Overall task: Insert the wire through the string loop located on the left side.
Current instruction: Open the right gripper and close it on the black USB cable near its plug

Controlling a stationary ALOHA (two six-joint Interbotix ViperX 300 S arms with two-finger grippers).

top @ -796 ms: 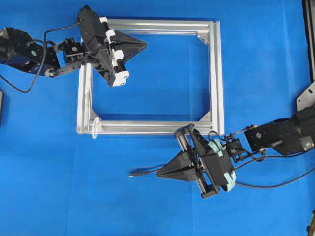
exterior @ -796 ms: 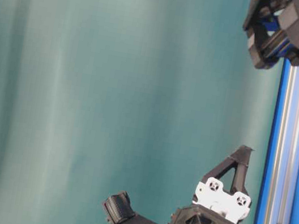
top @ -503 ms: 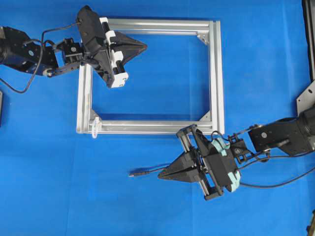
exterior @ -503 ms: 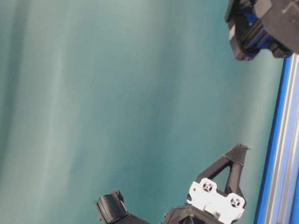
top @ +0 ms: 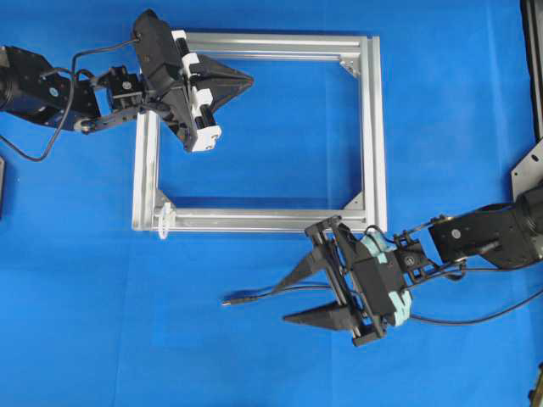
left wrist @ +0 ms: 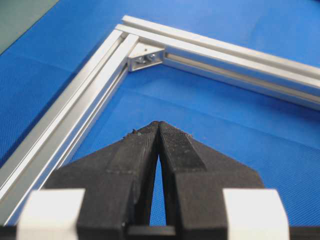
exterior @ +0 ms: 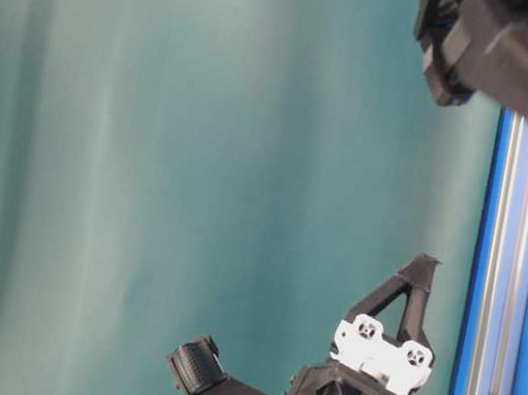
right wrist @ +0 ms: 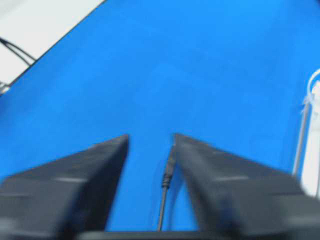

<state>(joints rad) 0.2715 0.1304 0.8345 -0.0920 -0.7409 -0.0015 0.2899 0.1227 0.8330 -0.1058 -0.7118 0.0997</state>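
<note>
Overhead looks straight down; both overhead and left-wrist views share the frame (top: 371, 127).

You have a silver aluminium frame (top: 370, 136) lying flat on the blue table cover (top: 458, 110), with corner brackets (top: 349, 65) inside its right-hand corners.

The table (top: 102, 339) has a blue cover that looks soft and matt, like cloth or foam, with a fine weave up close. The frame (top: 372, 127) is shiny silver metal with long smooth grooves, and its corner bracket (left wrist: 146, 56) is bright metal too. The left gripper (left wrist: 159, 131) is black matt plastic with rough, ridged fingertips and white plastic blocks. The right gripper (top: 293, 295) is dull black plastic. The wire (top: 254, 297) looks like thin black rubber. The string loop (top: 164, 219) is pale, see-through plastic.
</note>
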